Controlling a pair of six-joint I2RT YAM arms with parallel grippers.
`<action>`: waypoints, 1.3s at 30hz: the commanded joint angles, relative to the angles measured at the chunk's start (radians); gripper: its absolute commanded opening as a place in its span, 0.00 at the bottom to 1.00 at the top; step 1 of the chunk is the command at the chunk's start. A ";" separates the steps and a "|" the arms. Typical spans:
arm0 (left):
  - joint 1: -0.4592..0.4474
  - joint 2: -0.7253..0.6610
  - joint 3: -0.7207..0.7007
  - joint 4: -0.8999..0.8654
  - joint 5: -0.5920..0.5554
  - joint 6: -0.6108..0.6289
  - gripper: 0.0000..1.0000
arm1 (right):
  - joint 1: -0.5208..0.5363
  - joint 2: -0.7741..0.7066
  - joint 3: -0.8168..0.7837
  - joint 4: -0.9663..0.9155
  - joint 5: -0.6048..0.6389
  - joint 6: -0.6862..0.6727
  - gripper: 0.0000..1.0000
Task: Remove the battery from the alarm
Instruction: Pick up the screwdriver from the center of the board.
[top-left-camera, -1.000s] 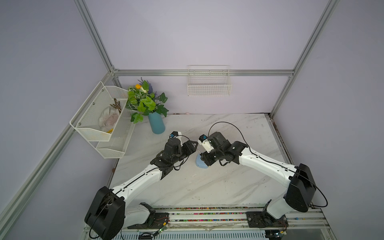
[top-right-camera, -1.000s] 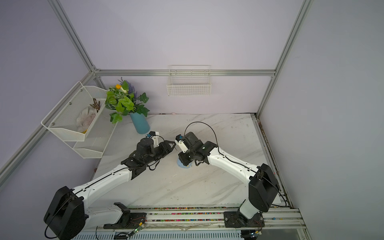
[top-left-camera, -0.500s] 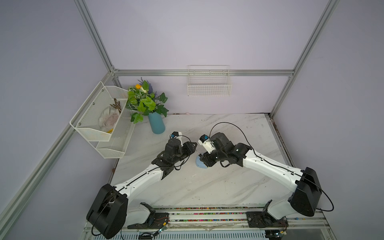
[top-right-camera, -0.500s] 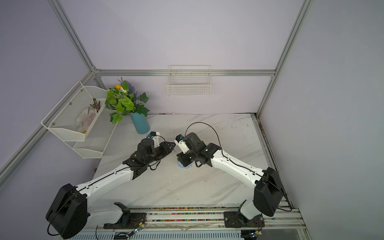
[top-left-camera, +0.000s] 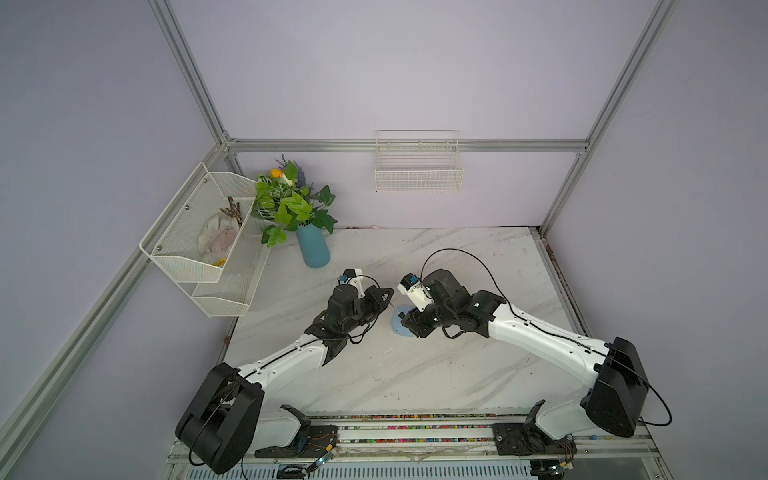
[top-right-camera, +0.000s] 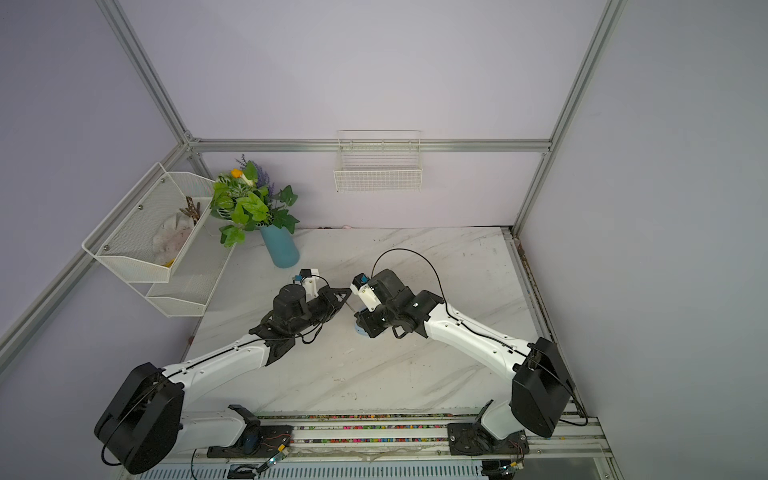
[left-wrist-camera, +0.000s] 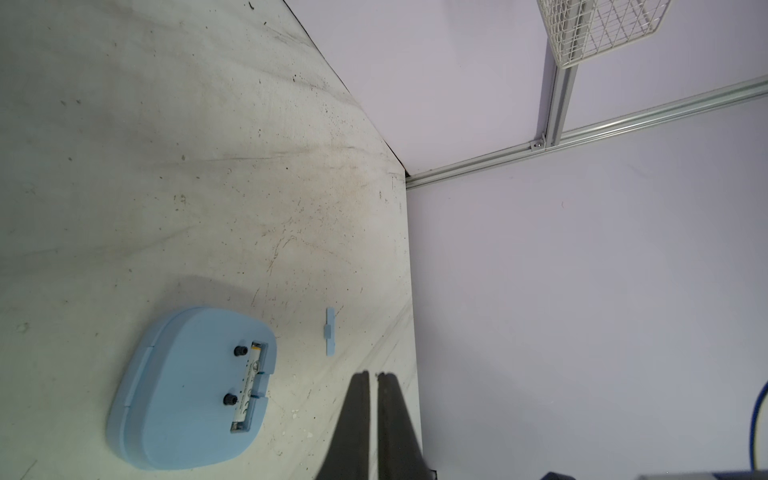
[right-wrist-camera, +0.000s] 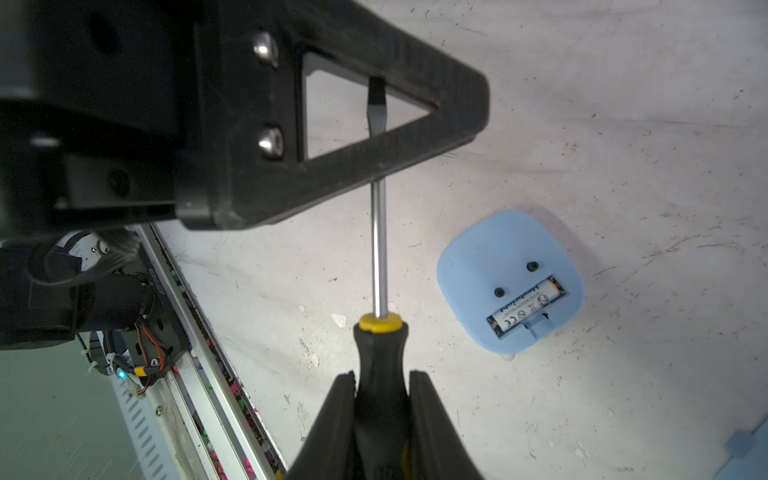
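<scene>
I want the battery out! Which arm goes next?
Right. The right tool grips the black-handled, yellow-collared screwdriver near the light-blue rounded alarm, whose silvery cylindrical battery lies uncovered. The left tool is shut on the tip end of the screwdriver's shaft.

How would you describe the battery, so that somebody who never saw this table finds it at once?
On the marble table a light-blue alarm lies with its back up. Along one edge of that back, an open slot holds the battery. It is a white cylinder with dark print, lying flat, unlike the two small round black knobs beside it.
</scene>
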 joint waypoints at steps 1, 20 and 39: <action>0.047 0.068 -0.137 0.157 -0.011 -0.106 0.00 | -0.038 -0.122 -0.045 0.107 -0.006 0.069 0.42; 0.056 0.375 -0.256 0.904 -0.118 -0.394 0.00 | -0.150 -0.108 -0.376 0.653 -0.222 0.621 0.59; 0.051 0.338 -0.260 0.904 -0.144 -0.391 0.00 | -0.142 0.004 -0.397 0.801 -0.257 0.754 0.59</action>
